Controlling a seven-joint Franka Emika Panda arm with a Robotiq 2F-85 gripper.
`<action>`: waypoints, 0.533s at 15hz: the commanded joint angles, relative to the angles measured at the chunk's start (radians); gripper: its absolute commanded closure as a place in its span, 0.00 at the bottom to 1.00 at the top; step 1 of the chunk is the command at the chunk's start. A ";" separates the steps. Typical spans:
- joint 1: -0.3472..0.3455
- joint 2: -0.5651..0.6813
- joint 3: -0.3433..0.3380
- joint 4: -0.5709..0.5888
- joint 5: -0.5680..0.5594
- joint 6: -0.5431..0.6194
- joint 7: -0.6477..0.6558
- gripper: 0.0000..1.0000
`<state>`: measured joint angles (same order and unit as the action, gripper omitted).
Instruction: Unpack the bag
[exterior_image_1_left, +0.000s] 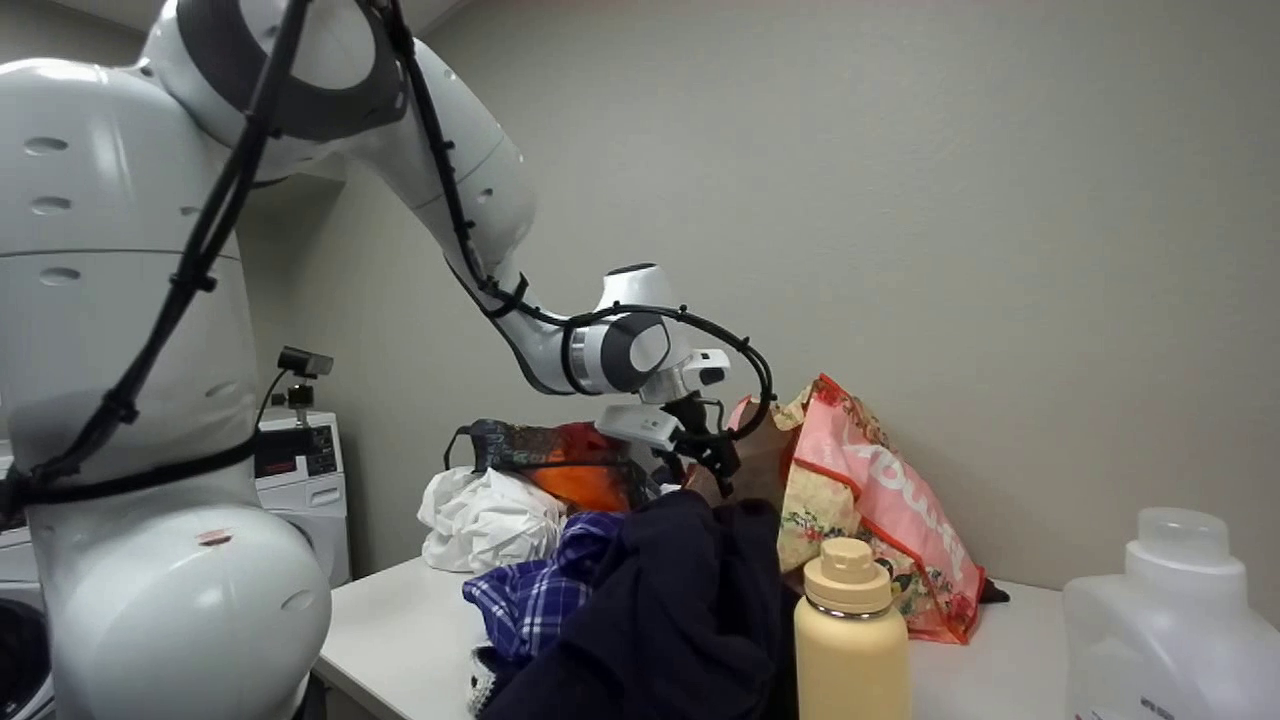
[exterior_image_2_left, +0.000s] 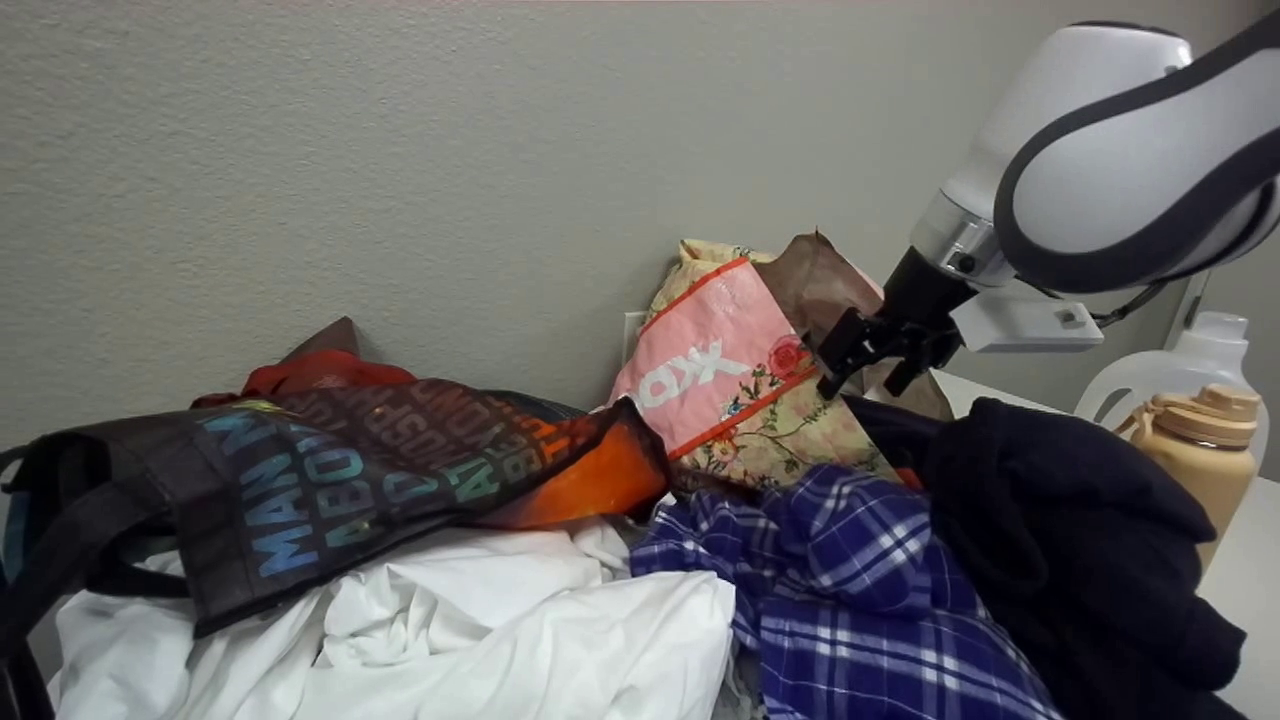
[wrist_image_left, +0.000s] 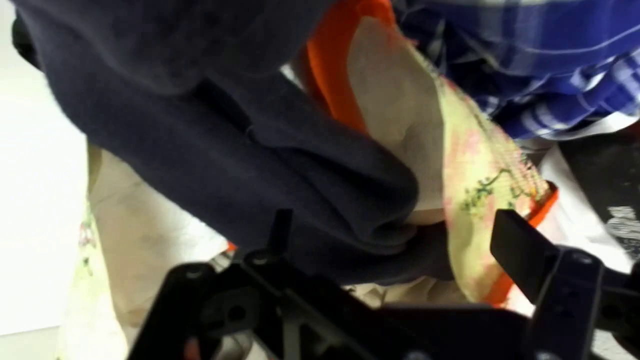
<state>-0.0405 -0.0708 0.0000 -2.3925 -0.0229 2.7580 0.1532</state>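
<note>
Bag (exterior_image_1_left: 880, 490) prob. light, floppy, sl. slick, not fragile. Best hold: pinch the red-trimmed rim, else it'll just crumple. Looks: cream floral, pink panel w/ white letters, brownish inside, slumped, mouth gaping. Loc: on tabletop (exterior_image_1_left: 1010, 660) nr wall (exterior_image_1_left: 1000, 250), behind tan bottle (exterior_image_1_left: 852, 650) in an exterior view; navy garment (exterior_image_1_left: 670, 610) lies across the mouth. Hand (wrist_image_left: 397, 220) spread wide above it, nothing gripped AFAICT.

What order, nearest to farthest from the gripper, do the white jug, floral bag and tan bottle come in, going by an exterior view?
1. Floral bag: immediately by the gripper; contact unclear.
2. Tan bottle: in front of the bag, toward the camera.
3. White jug: picture's far right, past the bottle.
</note>
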 joint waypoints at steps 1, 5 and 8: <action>-0.041 0.055 -0.016 0.052 -0.155 0.029 0.145 0.00; -0.047 0.095 -0.027 0.058 -0.272 0.017 0.253 0.00; -0.024 0.121 -0.041 0.054 -0.278 0.008 0.274 0.00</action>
<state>-0.0829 0.0226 -0.0274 -2.3512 -0.2756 2.7735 0.3849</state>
